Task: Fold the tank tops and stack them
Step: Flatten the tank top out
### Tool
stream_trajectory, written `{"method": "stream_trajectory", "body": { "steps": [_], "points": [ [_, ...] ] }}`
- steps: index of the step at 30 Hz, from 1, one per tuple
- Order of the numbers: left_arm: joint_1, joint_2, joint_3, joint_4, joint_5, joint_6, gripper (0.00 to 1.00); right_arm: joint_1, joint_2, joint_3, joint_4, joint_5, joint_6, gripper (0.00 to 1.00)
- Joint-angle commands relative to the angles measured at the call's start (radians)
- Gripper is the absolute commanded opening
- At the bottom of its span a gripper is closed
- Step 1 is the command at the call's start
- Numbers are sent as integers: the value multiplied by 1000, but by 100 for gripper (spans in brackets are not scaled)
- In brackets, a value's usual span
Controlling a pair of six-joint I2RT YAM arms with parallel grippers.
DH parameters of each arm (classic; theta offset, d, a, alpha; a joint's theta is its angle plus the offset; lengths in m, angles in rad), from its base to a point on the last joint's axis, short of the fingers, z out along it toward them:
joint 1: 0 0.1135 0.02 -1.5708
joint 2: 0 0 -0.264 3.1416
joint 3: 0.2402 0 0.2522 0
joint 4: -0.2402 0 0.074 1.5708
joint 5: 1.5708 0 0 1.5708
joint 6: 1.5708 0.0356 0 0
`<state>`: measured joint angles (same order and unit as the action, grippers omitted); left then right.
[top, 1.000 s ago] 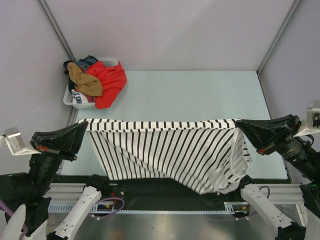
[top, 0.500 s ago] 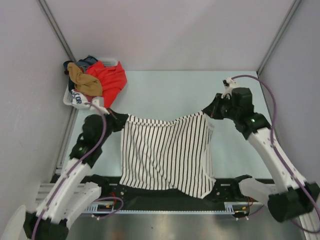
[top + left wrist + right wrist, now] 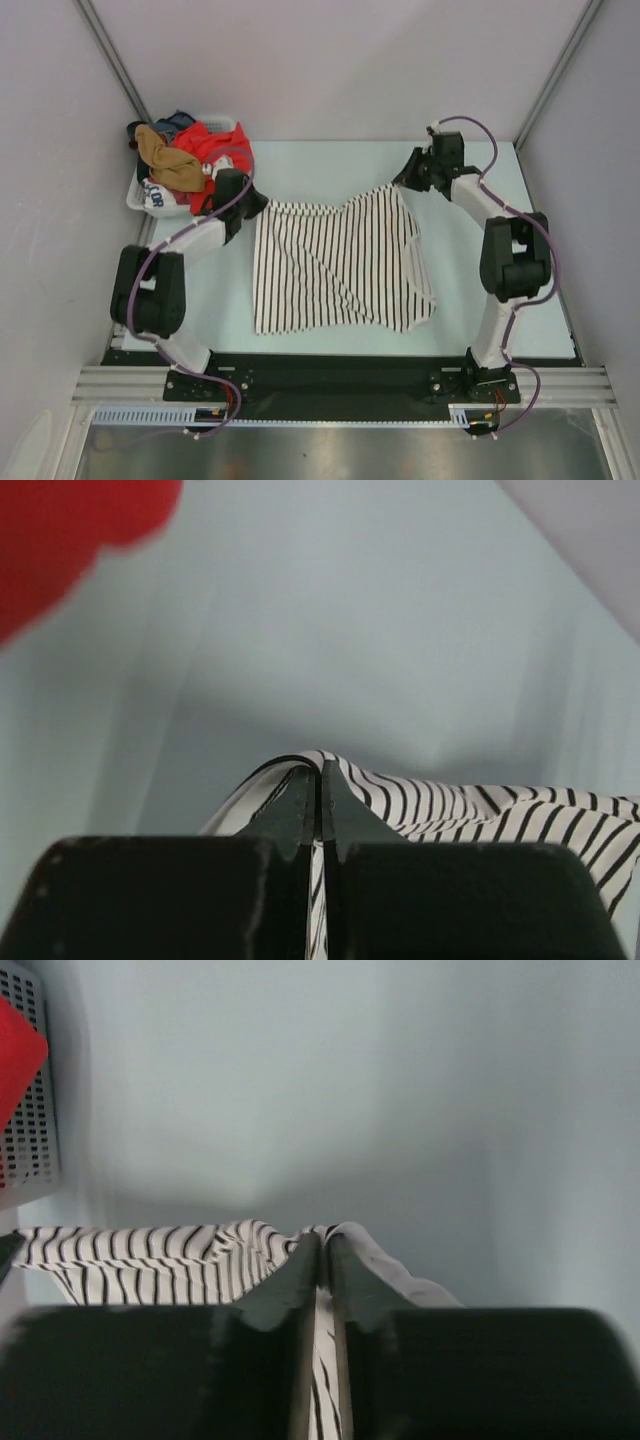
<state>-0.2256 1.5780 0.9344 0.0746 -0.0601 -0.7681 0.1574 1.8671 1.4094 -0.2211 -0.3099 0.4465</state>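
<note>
Progress is early. One striped tank top (image 3: 340,265) is being spread out on the table (image 3: 320,165), mid-way between the two arms, and it shows no fold yet. No stack exists anywhere on the table. The tan tank top (image 3: 168,160) sits crumpled in the laundry basket (image 3: 133,200) at the far left corner, beside a red garment (image 3: 225,160) that spills over the rim. By my reckoning, the flattening, the folding of both tops and the stacking all remain to be done.

The left gripper (image 3: 250,205) is closed tight on the far left corner of the striped top, and the left wrist view shows cloth pinched between its black fingers. The right gripper (image 3: 403,180) is closed in the same way on the far right corner, with a small hump of fabric rising at its tips. Both held corners look slightly lifted, and the far edge between them is held up off the table too.

The striped top is thin, limp cloth, white with narrow black lines running from far edge to near edge. It forms a rough rectangle, with a diagonal crease across the middle and a near right corner that flares outward. The table is pale blue-green and matte. The basket is white plastic with a wall of small square holes. The gripper fingers are dull black and taper to a narrow edge.
</note>
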Motion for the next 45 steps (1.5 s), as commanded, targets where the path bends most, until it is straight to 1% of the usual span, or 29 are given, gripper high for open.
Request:
{"method": "stream_trajectory", "body": {
  "steps": [1,2,3,4,5,6,7,9,10,12,13,15,16,17,18,19,21,22,24,25,28,31,32,33,37,41,44,45],
  "points": [
    [74,176,224,82,48,-19,0,-32,117,225,100,-24,43,19],
    [92,224,277,55,151,-8,17,-35,197,273,86,-31,44,43],
    [124,268,329,31,190,-8,41,-35,223,352,62,-20,47,69],
    [138,327,401,1,221,-8,60,-35,239,368,22,-21,46,71],
    [146,333,411,-28,242,-5,81,-33,231,365,16,-20,35,73],
    [150,324,405,-26,250,4,95,-33,210,296,40,-5,31,73],
    [147,279,365,-21,246,21,100,-35,176,245,63,5,31,73],
    [131,217,311,-12,215,70,100,-42,69,127,109,26,37,72],
    [123,153,263,-10,210,87,100,-50,38,18,147,26,38,72],
    [95,91,225,-51,195,130,100,-56,-41,-65,167,41,37,67],
    [85,30,189,-67,174,144,100,-58,-57,-122,164,54,29,66],
    [45,-36,137,-101,161,177,100,-58,-77,-153,128,121,14,63],
    [29,-105,82,-120,131,188,100,-59,-77,-164,120,143,11,63],
    [13,-140,52,-133,114,202,100,-59,-74,-174,115,159,6,63],
    [-18,-179,22,-140,96,208,100,-59,-68,-175,99,192,0,64],
    [-30,-255,-46,-151,82,214,99,-59,-53,-173,88,209,-6,65],
    [-55,-332,-112,-165,66,216,100,-59,-40,-167,69,248,-11,66],
    [-57,-407,-182,-171,69,216,100,-59,-31,-167,63,259,-6,66],
    [-58,-476,-242,-190,82,207,99,-61,-25,-174,66,279,0,67],
    [-57,-537,-296,-202,88,205,99,-61,-22,-178,69,282,4,67],
    [-58,-628,-368,-240,94,208,98,-62,-3,-181,88,276,9,67],
    [-58,-662,-408,-274,86,210,96,-62,24,-167,88,272,14,66],
    [-58,-664,-414,-280,88,207,89,-64,33,-168,89,272,15,65],
    [-57,-662,-420,-292,91,201,88,-62,35,-170,97,272,17,65],
    [-58,-629,-443,-358,63,145,86,-62,63,-168,112,290,15,62],
    [-57,-607,-477,-374,22,93,84,-64,113,-139,109,282,27,59],
    [-57,-579,-520,-334,52,73,78,-64,133,-139,131,282,43,51],
    [-58,-570,-529,-319,77,72,76,-64,135,-138,138,287,46,47]
  ]
}}
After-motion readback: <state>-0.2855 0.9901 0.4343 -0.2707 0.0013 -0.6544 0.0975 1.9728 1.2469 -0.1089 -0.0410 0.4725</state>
